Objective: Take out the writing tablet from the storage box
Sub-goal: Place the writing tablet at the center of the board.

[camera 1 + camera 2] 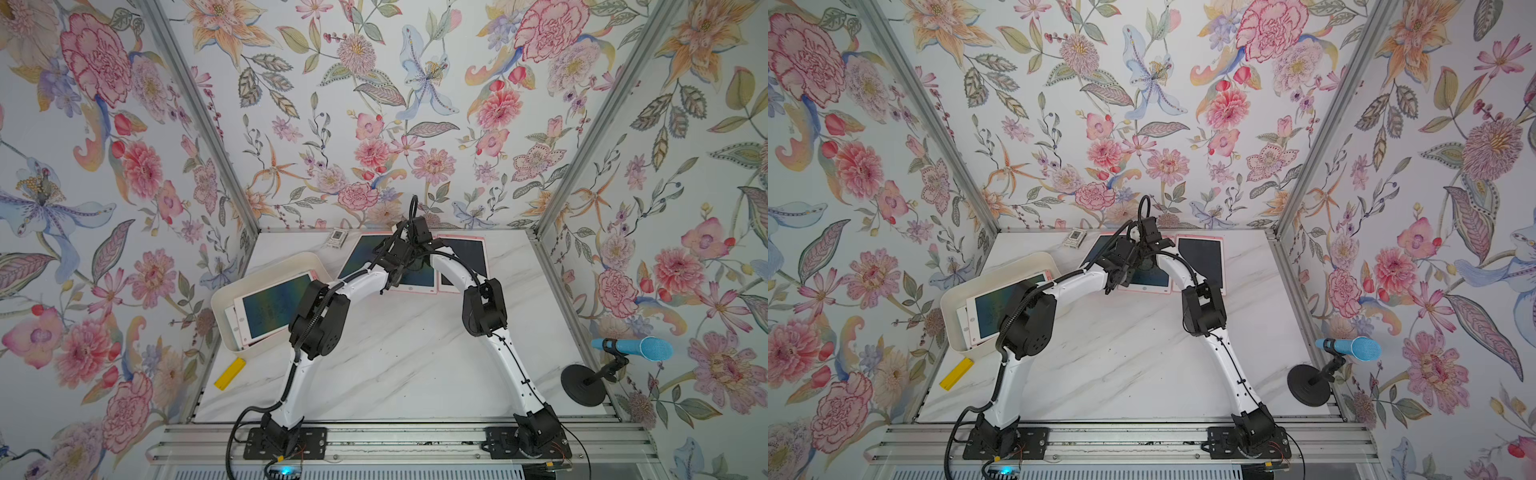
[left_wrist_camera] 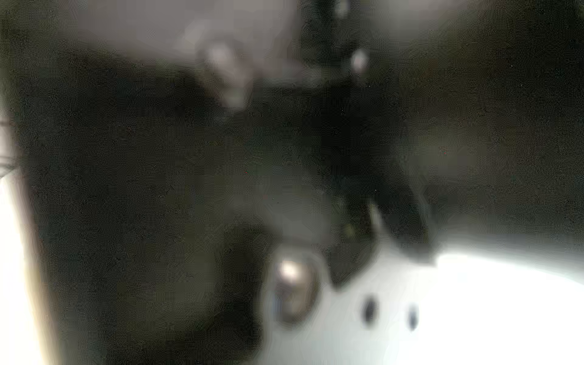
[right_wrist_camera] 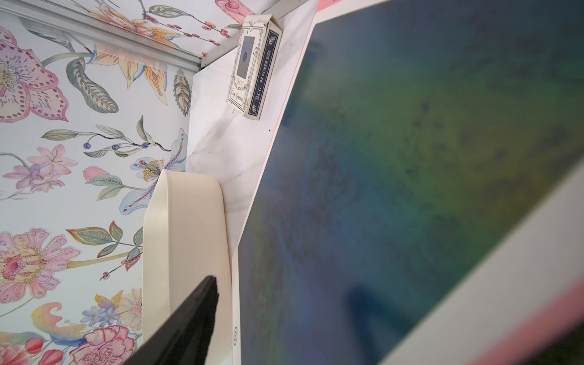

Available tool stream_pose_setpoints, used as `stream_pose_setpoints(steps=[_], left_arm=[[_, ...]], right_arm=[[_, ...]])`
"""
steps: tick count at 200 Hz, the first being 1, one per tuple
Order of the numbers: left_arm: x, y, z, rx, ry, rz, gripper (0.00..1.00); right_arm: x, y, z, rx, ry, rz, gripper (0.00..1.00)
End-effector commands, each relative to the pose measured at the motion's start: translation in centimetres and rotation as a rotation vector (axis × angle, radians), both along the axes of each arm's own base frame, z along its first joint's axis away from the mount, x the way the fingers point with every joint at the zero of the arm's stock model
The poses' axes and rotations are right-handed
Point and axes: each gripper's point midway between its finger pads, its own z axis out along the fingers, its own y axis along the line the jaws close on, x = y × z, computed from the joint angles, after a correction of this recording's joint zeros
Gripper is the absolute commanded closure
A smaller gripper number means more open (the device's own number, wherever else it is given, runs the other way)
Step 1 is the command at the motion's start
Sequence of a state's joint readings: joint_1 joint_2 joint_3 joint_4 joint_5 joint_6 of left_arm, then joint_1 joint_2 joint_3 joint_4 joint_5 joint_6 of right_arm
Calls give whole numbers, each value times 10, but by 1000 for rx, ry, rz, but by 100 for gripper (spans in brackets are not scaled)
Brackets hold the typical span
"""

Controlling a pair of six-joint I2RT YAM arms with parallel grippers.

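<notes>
The cream storage box (image 1: 282, 264) (image 3: 189, 240) stands at the table's left with a pink-framed writing tablet (image 1: 270, 307) tilted inside it, on top of another. Three more tablets lie at the back, one in the middle (image 1: 361, 257) (image 3: 410, 158) and one to each side (image 1: 469, 257). Both arms reach over the middle tablet. My left gripper (image 1: 415, 259) and right gripper (image 1: 399, 235) crowd together there, their jaws hidden. The right wrist view shows one black finger (image 3: 196, 316) just off the left tablet's edge. The left wrist view is a dark blur with the right arm's white link (image 2: 442, 300).
A card deck box (image 1: 336, 239) (image 3: 256, 66) lies at the back, left of the middle tablet. A yellow block (image 1: 230, 372) sits near the box's front corner. A blue microphone on a black stand (image 1: 631, 349) stands at the right edge. Floral walls close in three sides.
</notes>
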State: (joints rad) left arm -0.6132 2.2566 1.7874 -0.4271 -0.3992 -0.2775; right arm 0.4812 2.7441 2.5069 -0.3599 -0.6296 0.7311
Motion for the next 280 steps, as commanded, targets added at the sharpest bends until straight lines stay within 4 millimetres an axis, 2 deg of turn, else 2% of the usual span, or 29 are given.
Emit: stream_pose_setpoints(steps=[1, 35, 89, 126, 148, 166, 187, 219, 255, 280], left_arm=[[0, 25, -23, 87, 53, 57, 72], [6, 33, -33, 74, 69, 79, 79], [16, 39, -39, 67, 72, 102, 80], [29, 70, -23, -12, 24, 204, 75], [41, 88, -24, -82, 48, 229, 74], [44, 78, -25, -181, 77, 163, 73], [40, 61, -26, -248, 98, 91, 67], [36, 63, -39, -227, 123, 78, 63], [36, 56, -41, -253, 123, 46, 61], [38, 55, -51, -236, 139, 34, 60]], right_arm=[[1, 4, 56, 109, -80, 24, 26], [2, 0, 63, 132, -97, 21, 20], [2, -4, 67, 157, -113, 22, 19], [4, -4, 65, 139, -114, 22, 17], [6, -4, 63, 65, -140, -4, 15], [6, -1, 64, 0, -168, -8, 9], [9, 0, 55, -36, -161, -19, 9], [7, 3, 46, -92, -195, -19, 9], [9, -7, 53, -159, -247, -42, 9], [7, -18, 60, -201, -277, -46, 9]])
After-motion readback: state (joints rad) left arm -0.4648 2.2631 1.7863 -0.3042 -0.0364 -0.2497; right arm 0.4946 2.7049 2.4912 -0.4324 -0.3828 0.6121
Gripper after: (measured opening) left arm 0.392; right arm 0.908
